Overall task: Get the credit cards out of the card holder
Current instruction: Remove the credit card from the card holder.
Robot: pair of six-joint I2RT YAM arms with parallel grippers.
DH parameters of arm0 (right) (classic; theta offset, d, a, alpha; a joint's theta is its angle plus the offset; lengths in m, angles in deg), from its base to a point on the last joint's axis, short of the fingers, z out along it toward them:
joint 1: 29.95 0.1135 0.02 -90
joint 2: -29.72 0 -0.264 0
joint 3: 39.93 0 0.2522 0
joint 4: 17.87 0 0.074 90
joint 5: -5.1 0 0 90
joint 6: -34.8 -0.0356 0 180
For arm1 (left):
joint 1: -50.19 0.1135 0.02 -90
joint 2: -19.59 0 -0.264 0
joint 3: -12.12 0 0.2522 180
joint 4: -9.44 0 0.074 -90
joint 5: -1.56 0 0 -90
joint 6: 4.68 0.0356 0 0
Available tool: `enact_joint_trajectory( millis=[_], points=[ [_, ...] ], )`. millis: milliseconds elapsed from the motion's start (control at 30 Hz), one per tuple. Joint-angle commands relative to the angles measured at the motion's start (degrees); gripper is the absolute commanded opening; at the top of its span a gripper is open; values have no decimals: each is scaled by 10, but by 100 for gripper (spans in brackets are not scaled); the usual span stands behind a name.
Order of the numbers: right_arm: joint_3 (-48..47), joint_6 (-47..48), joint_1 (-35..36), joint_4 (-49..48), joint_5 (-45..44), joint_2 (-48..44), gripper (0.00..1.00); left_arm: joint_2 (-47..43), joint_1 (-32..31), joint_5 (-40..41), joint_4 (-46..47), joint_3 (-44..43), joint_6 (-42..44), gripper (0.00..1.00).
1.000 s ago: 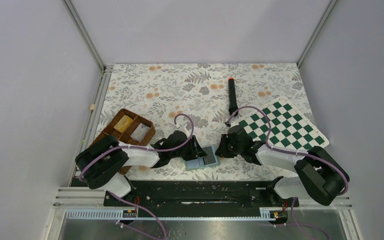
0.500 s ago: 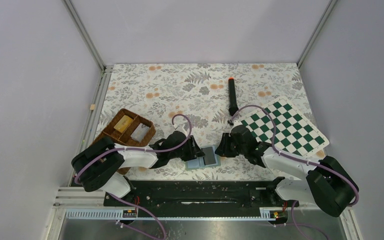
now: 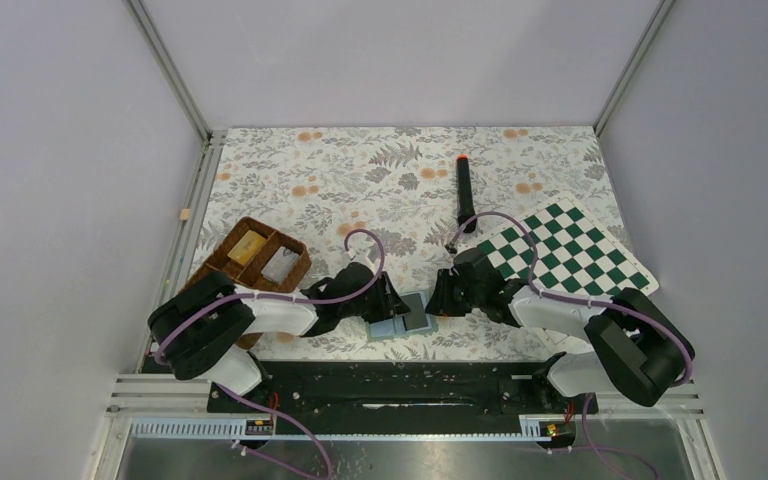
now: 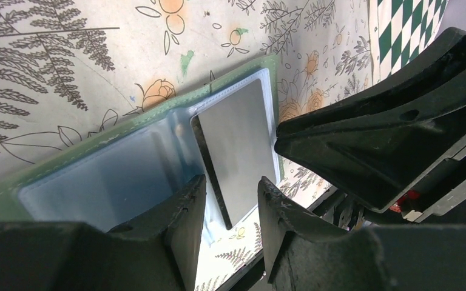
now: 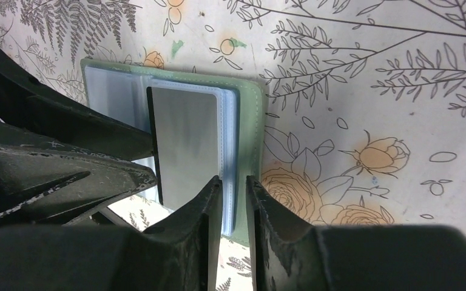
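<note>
Well off to the outer side of my left pincer point(image 4: 230, 188) sat the wicker tray point(image 3: 282, 241), a tan block point(image 3: 248, 246) in one compartment and a flat grey piece point(image 3: 280, 265), perhaps a card already out, in the one beside it. That pincer stood about half open, low over the opened card holder point(image 4: 97, 176), its fingers point(image 4: 185, 209) astride the near end of the one credit card point(image 4: 236, 139) I could see. It had hold of nothing that I could make out, and I could not tell whether its tips pressed on the holder. The card lay flat on the holder's far panel from that pincer, between my two pincers, apparently tucked in a clear sleeve. My right pincer point(image 5: 233, 185) stood on the card's other side with its jaws only a slit apart, the sleeve's pale edge just beside the card showing in that slit. Whether it had that edge nipped I could not tell. Beyond it lay the chessboard point(image 3: 570, 255). I judged the step to be getting purchase on this card, which was not yet out. The next move called for the left pincer to steady the holder while the right caught the thin card itself, not the sleeve, and slid it out without dragging the holder along.
</note>
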Motion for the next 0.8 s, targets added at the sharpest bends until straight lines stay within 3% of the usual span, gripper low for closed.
enact_joint_trajectory(
  millis=[0,400,533,767],
  points=[
    [10,-5,0,-23,21,13,26,12,-3,-6,40,4,-4,37],
    [40,-16,0,-33,12,22,15,1,-3,2,55,21,-15,35],
    [49,-23,0,-46,17,27,13,-13,-10,55,-48,-4,-9,35],
    [58,-32,1,-67,23,32,11,-5,-25,98,-113,-32,-24,35]
  ],
)
